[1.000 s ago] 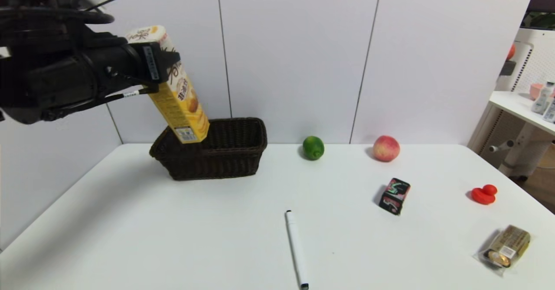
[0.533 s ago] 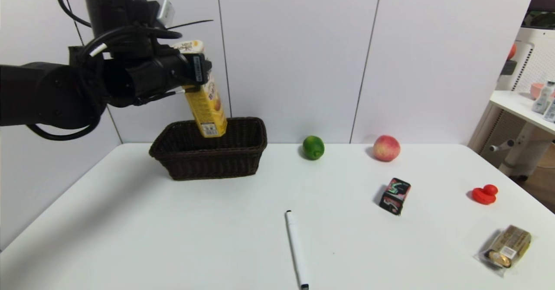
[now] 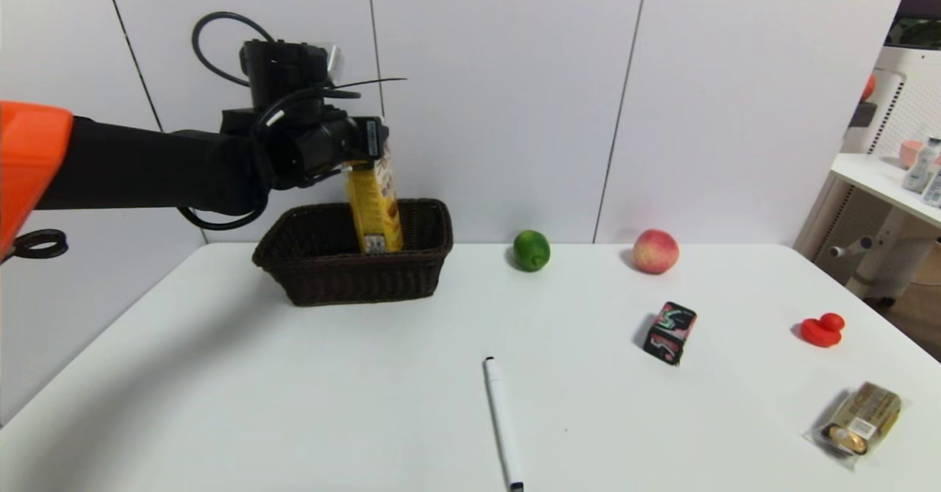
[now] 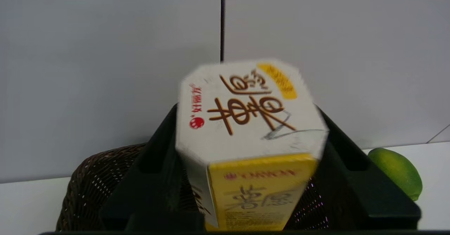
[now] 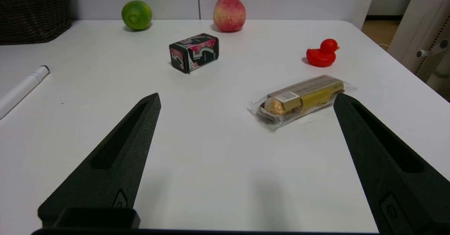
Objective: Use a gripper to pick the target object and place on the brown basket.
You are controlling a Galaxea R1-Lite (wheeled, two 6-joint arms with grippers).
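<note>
Gripping ORION carton [image 3: 375,209] (yellow): left pincer [image 3: 360,143].

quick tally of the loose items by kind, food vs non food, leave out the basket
Fruit: 2, lime and peach
Packaged snacks: 3, yellow carton, black patterned box, gold wrapped pack
Non food: 2, white marker, red duck
Total: 7
</note>
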